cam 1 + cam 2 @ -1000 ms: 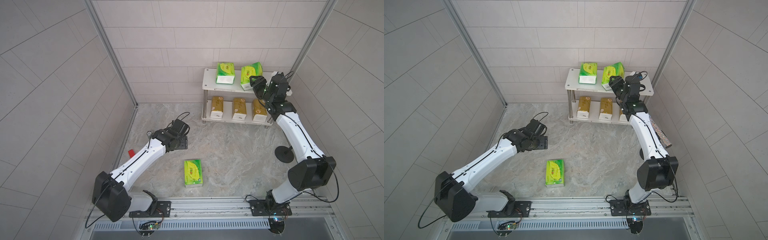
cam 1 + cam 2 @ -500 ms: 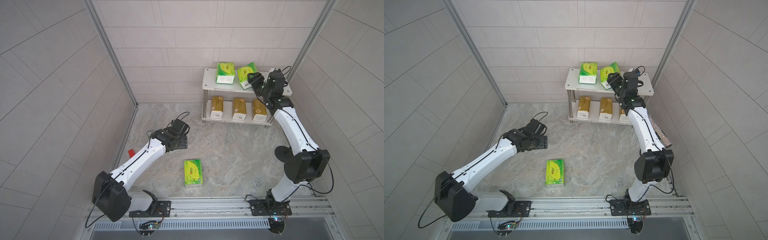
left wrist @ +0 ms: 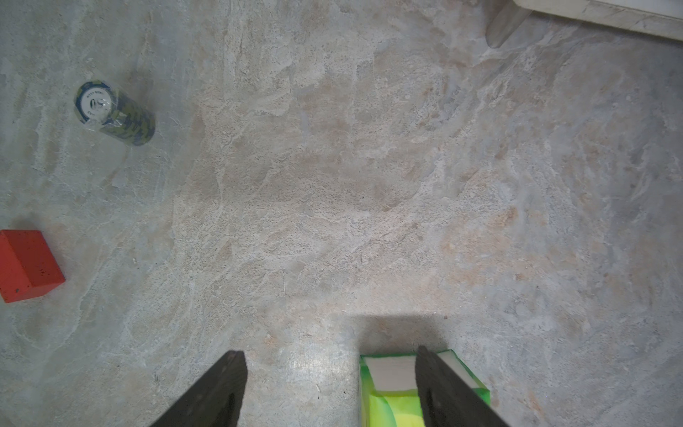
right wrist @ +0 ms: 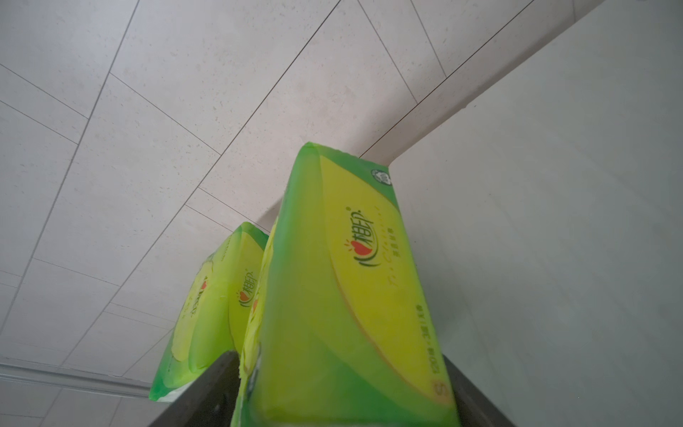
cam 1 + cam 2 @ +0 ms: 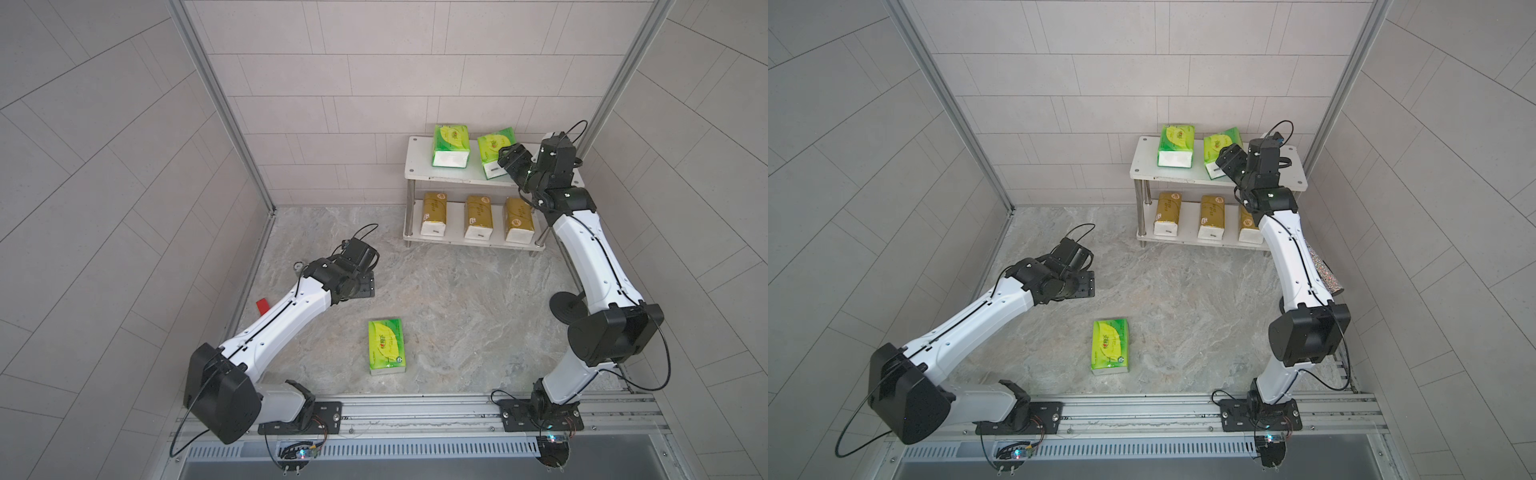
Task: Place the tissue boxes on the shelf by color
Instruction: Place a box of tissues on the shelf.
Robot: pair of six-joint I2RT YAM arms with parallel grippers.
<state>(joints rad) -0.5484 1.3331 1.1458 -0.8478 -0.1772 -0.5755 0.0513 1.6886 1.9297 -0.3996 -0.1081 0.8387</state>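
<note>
Shelf (image 5: 419, 164) with three gold packs (image 5: 478, 216) on the lower board. On the upper board, a straight green pack (image 5: 451, 143) and a skewed green pack (image 5: 492, 148) are shown, the latter between the jaws of the right gripper (image 4: 340, 366); clamping cannot be determined. A third green pack (image 5: 386, 345) is left on the table (image 5: 457, 291) near the left gripper (image 3: 329, 353), jaws apart, empty.

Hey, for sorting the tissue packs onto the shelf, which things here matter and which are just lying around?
Part of the job: shelf, two green packs on top, three gold packs below, green pack on the table.
Lying about: red block, stack of poker chips, black disc, glittery tube.
</note>
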